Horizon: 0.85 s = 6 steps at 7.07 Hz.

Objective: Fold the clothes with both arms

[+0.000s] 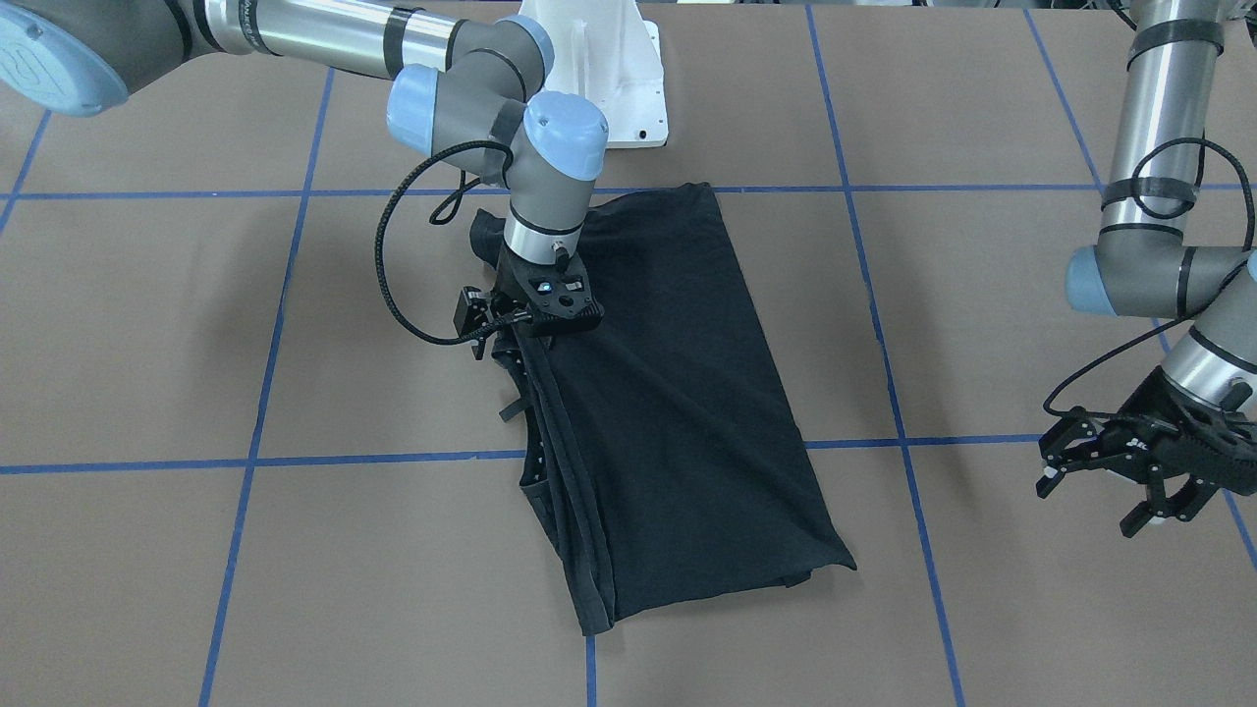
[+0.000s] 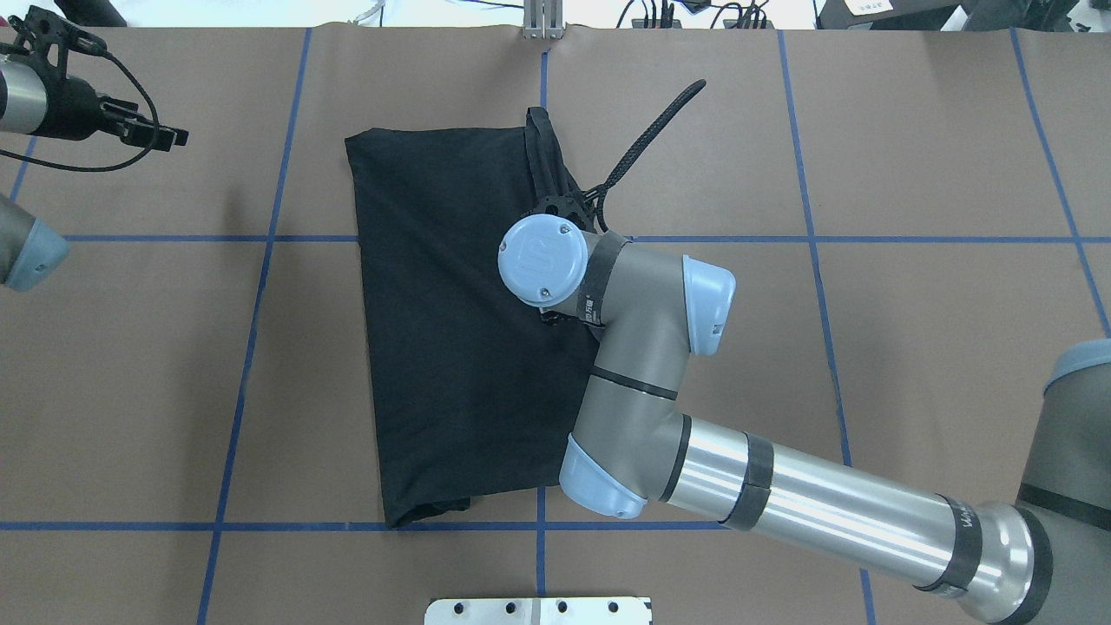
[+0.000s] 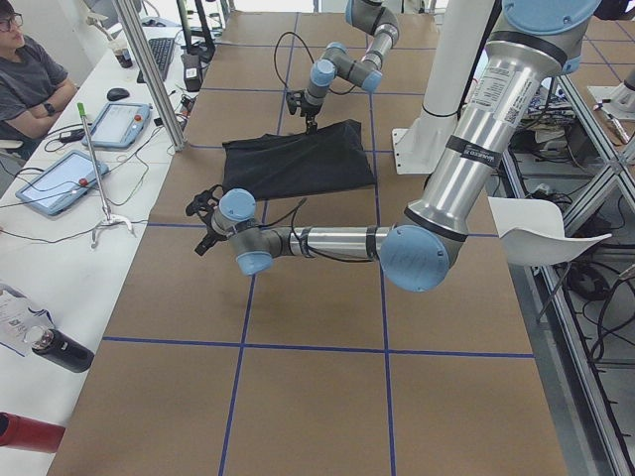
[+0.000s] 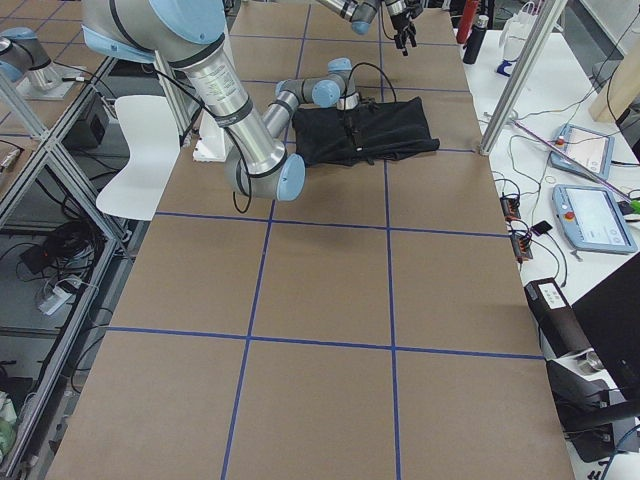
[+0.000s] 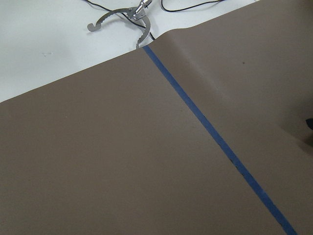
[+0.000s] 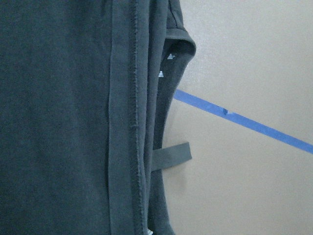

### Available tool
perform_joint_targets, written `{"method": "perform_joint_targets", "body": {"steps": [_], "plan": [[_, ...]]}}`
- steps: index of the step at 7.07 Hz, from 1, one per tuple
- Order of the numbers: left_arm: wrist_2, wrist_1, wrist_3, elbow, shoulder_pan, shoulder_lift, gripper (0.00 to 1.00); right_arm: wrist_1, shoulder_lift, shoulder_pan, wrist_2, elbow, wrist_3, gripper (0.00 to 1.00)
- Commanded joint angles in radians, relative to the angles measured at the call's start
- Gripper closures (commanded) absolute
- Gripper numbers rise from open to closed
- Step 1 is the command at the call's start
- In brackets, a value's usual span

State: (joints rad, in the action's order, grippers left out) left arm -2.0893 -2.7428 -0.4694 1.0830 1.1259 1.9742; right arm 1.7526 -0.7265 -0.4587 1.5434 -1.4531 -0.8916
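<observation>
The black T-shirt [image 1: 678, 393] lies folded lengthwise on the brown table, plain black side up, also in the overhead view [image 2: 451, 321]. My right arm [image 2: 642, 365] reaches over it. Its gripper [image 1: 516, 339] points down at the shirt's layered long edge near the collar. Black on black, but its jaws stand open. The right wrist view shows that edge [image 6: 132, 127], a small cloth strip [image 6: 171, 156] sticking out and white label marks inside the collar. My left gripper [image 1: 1090, 503] hangs open and holds nothing, well off to the shirt's side.
Blue tape lines [image 1: 265, 373] divide the brown table cover into squares. The white base pedestal [image 1: 599, 69] stands behind the shirt. A metal clamp [image 5: 122, 17] lies past the table edge. A seated person [image 3: 25, 79], tablets and bottles sit along the side bench.
</observation>
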Motion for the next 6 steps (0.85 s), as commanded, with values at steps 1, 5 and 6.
{"method": "perform_joint_targets", "body": {"steps": [1, 5, 6], "plan": [[0.000, 0.000, 0.000, 0.000, 0.000, 0.000, 0.00, 0.001, 0.022, 0.000, 0.001, 0.033, 0.000, 0.06], [0.000, 0.000, 0.000, -0.003, 0.000, 0.000, 0.00, 0.036, 0.009, -0.008, 0.001, 0.030, 0.051, 0.07], [0.000, 0.000, 0.000, -0.006, -0.002, 0.000, 0.00, 0.056, 0.009, -0.026, 0.029, 0.022, 0.078, 0.08]]}}
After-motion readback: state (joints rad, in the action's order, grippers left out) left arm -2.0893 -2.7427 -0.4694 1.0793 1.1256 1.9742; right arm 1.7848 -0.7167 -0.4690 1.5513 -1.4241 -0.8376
